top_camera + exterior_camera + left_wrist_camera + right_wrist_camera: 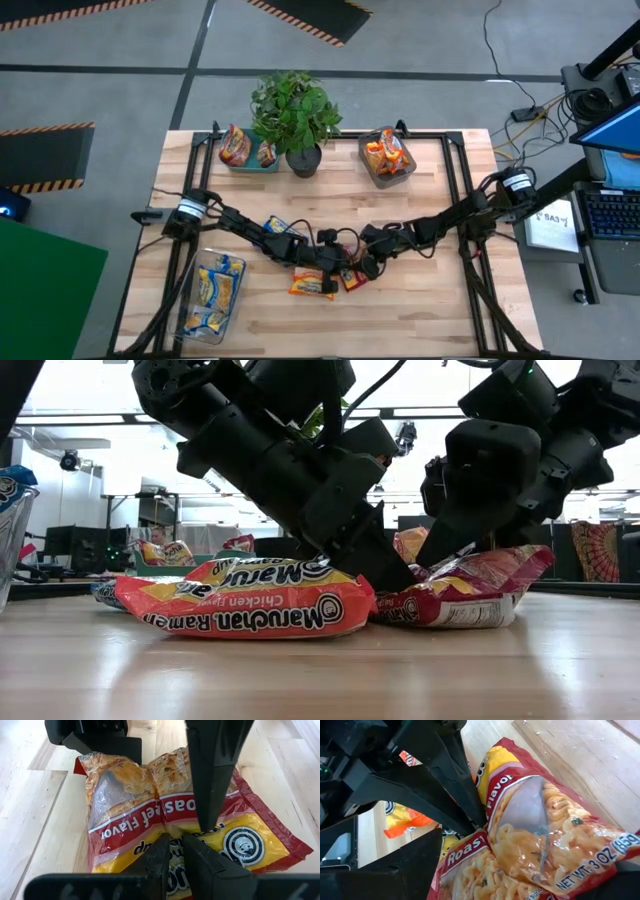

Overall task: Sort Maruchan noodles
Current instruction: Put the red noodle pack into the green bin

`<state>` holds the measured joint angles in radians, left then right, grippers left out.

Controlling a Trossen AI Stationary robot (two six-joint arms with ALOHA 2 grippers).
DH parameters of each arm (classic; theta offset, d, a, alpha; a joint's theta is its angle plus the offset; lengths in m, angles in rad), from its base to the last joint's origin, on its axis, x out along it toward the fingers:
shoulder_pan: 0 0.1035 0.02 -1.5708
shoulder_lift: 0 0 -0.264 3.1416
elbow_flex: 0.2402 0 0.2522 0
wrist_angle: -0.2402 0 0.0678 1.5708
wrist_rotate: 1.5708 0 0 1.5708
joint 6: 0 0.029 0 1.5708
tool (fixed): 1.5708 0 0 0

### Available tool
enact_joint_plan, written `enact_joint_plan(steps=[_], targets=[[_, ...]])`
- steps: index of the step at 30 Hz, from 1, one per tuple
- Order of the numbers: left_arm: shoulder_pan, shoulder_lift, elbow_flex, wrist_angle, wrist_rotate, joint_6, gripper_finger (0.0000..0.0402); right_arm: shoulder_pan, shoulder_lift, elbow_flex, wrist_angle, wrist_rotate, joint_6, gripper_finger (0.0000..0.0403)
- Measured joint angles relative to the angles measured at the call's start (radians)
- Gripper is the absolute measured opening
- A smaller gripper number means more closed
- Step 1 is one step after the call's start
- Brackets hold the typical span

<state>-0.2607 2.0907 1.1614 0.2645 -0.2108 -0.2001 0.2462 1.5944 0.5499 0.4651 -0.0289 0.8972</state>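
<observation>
A pale wooden tabletop (420,300) fills the overhead view, with both dark arms reaching in from 9 and 3 o'clock to meet just below its centre. At 12 o'clock stands a leafy potted plant (295,115). A clear bin (208,295) at 8 o'clock holds blue-and-yellow Maruchan packets; a grey bin (387,158) at 1 o'clock holds orange ones; a teal tray (246,152) at 11 o'clock holds red ones.

The left claw (328,268) is down on the loose packets at the middle. In its wrist view its fingers (160,855) lie nearly together, pinched on the yellow end of the red packet (165,815), which reads "Roast Beef Flavor" in part. The right claw (362,266) comes down on the same red packet (540,825) from the opposite end; its fingers are still wide open.

From table height, the red packet (465,595) sits crumpled and partly lifted at one end, touching the orange packet (250,610) labelled "Maruchan Ramen, Chicken Flavor", which lies flat at 9 o'clock of it. A blue-and-yellow packet (265,572) lies just behind, partly overlapped. From above, it rests under the left arm at 10 o'clock of the cluster.
</observation>
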Motion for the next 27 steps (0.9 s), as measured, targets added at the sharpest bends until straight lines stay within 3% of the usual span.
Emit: enact_joint_plan(steps=[5,16,27], targets=[[0.000,0.000,0.000,0.002,0.000,0.000,0.0037,0.000,0.012,0.000,0.009,0.007,-0.006,0.0273],[0.000,0.000,0.000,0.008,0.000,0.000,0.0037,-0.001,0.004,-0.002,0.012,0.002,-0.056,0.0121],[-0.001,-0.122,0.001,-0.119,0.000,0.064,0.0037,0.000,-0.030,-0.002,0.013,0.001,-0.167,0.0035]])
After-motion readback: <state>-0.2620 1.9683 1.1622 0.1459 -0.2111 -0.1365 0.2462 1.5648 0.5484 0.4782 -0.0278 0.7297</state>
